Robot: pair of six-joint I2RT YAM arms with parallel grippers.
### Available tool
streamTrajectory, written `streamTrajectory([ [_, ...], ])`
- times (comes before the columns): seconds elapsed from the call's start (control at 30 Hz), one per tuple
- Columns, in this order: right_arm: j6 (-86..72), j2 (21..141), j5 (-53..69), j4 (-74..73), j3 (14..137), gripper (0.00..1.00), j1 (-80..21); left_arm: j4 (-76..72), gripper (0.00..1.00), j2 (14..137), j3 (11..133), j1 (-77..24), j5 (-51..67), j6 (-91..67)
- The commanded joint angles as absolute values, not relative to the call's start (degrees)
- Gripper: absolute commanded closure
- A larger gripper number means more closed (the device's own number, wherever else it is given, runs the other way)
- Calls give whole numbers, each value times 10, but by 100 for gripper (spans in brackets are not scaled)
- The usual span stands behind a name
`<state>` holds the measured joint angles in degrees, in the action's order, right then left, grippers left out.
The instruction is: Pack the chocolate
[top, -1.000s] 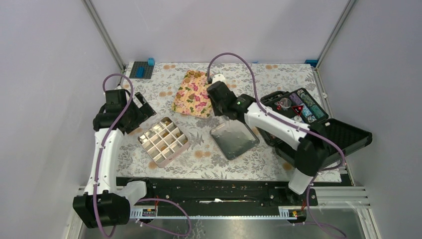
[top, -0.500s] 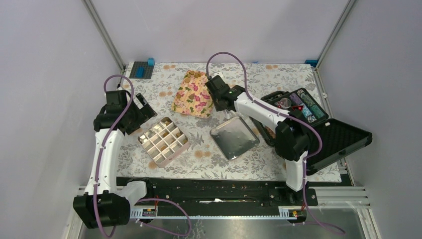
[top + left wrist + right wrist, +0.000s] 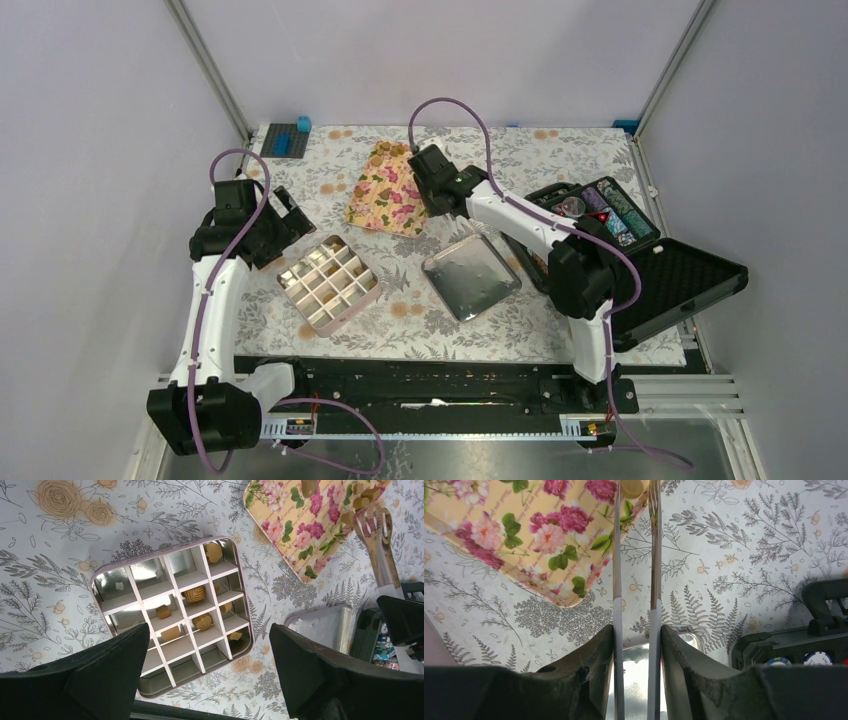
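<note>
Tongs (image 3: 617, 555) clamped in right claw (image 3: 635, 635), tips at chocolate (image 3: 634, 486) by tray (image 3: 499, 540) edge. Risk: weak pinch, lump nudged onto desk (image 3: 749, 540). Left claw (image 3: 207, 645) spread wide.

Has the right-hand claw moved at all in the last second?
Yes. The right gripper has edged slightly back beside the flowered tray edge, seen from above.

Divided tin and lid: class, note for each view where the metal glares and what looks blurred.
Left wrist: glare whitens the divided tin's upper-left cells; the tongs look soft. Right wrist: the tin lid blows out white between the tongs' blades. Top external: even light, lid dully shiny.
</note>
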<state>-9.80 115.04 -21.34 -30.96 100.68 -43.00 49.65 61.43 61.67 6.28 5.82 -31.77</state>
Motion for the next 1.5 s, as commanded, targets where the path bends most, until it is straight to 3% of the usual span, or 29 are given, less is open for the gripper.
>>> streamTrajectory([
  [0.0, -86, 1166, -218, -304, 1033, 56, -427, 476, 1, 616, 628, 66, 59, -312],
  [0.23, -82, 1179, -223, -306, 1036, 50, -427, 476, 1, 617, 629, 66, 62, -311],
  [1.03, -83, 1196, -176, -311, 1050, 53, -428, 485, 1, 608, 631, 66, 60, -313],
  [1.13, -84, 1192, -175, -311, 1046, 55, -428, 486, 1, 606, 630, 66, 59, -313],
  [1.3, -89, 1178, -167, -311, 1042, 70, -428, 488, 1, 601, 627, 65, 59, -315],
  [1.47, -101, 1142, -166, -311, 1035, 73, -427, 494, 1, 595, 626, 65, 57, -315],
])
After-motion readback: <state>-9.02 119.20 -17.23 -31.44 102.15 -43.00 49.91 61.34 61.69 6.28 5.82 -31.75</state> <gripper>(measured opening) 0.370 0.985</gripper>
